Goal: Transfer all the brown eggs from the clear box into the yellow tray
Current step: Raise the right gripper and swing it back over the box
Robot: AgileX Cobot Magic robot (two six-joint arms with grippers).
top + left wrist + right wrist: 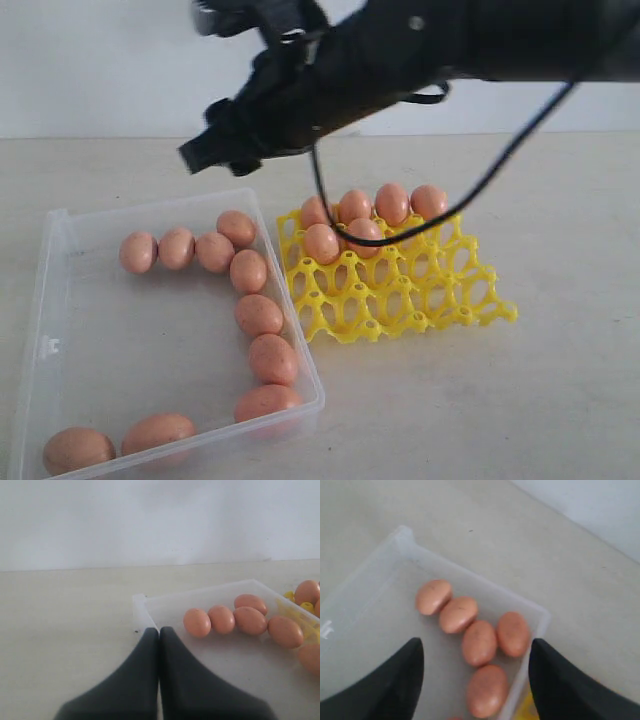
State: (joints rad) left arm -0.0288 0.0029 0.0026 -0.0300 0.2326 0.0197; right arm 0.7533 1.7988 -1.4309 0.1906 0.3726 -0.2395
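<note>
Clear box (110,340) on the table (560,400) holds ten brown eggs (259,314), the yellow tray (420,290) beside it six. My right hand (476,647) hovers spread and empty over, I think, the far row: I'd descend straight, straddle one end egg, close gently.

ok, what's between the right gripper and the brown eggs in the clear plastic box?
Nothing. Right wrist view: right gripper hangs open above the brown eggs, stretch bare.

Soft, even light; faint shadow beside the clear box (90,330). Above it the right arm (400,45) is blurred (everything slightly soft).
</note>
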